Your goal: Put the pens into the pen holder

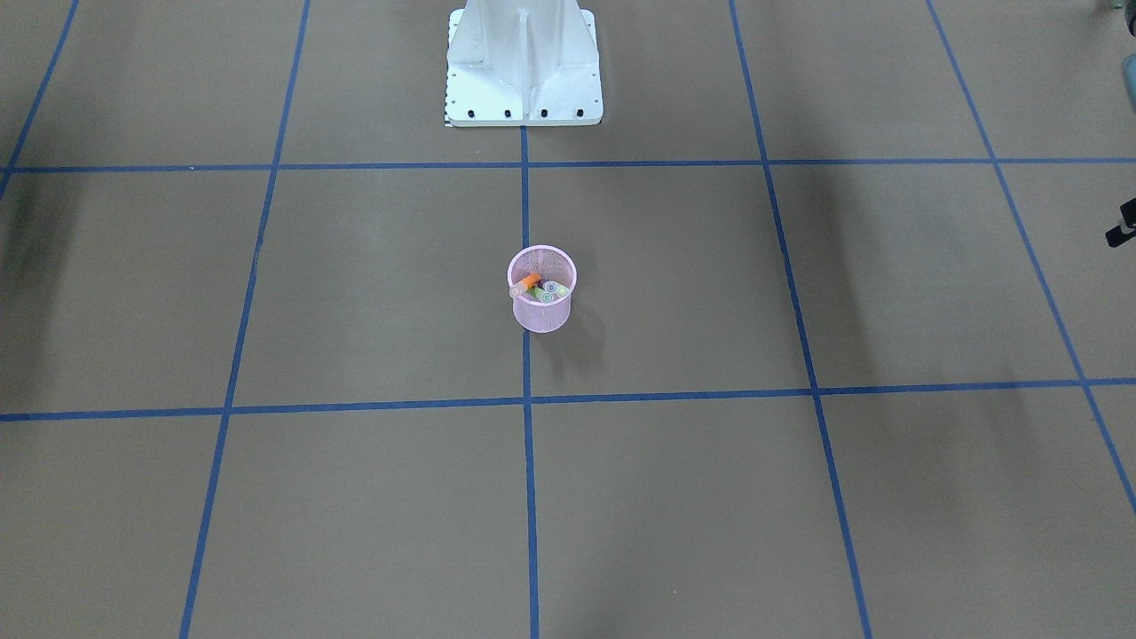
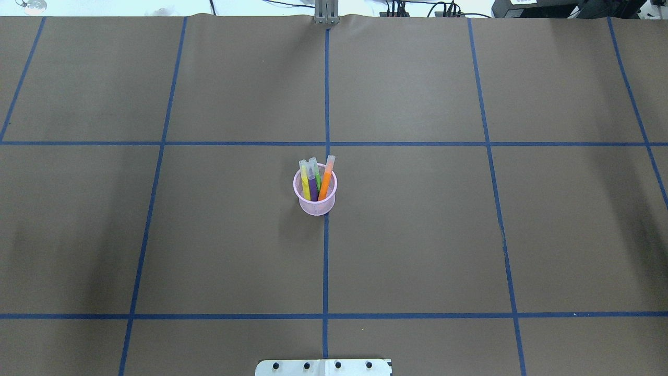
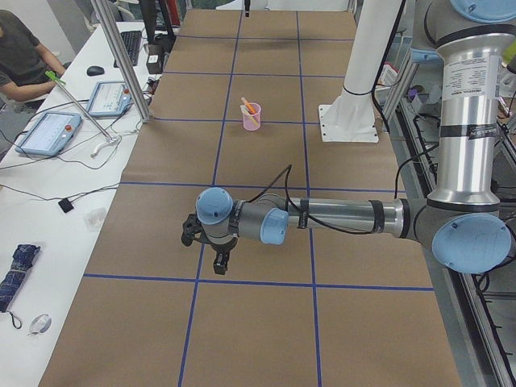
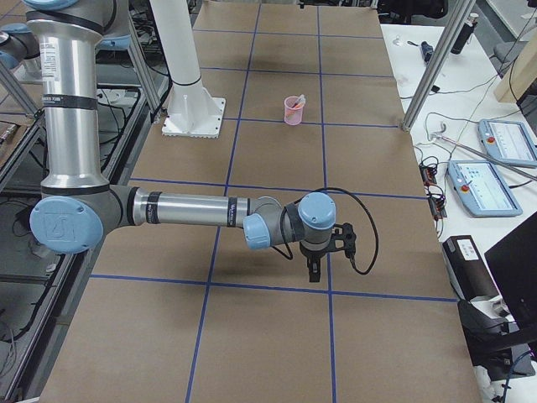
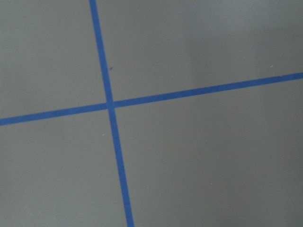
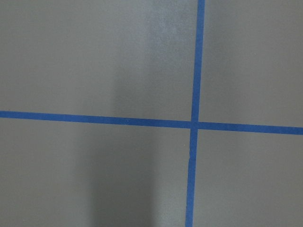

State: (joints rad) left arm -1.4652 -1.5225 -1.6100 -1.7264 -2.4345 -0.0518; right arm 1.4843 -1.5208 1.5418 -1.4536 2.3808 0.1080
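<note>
Left gripper hung well apart from the pen holder in the left side view, jaws unreadable; the right gripper likewise from the right side. Overhead, all four pens stood inside it: light, stiff, slick, probably best pinched mid-barrel.

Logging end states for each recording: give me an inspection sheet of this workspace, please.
surface: brown paper table, blue tape grid.
job's things: pen holder upright at centre, four pens standing inside.
clutter: nothing seen.
grippers: left gripper and right gripper hang over bare paper, away from the holder; open or shut cannot be told.
cables: a cable loops at each wrist.
surroundings: operator and teach pendants at side desks.
</note>
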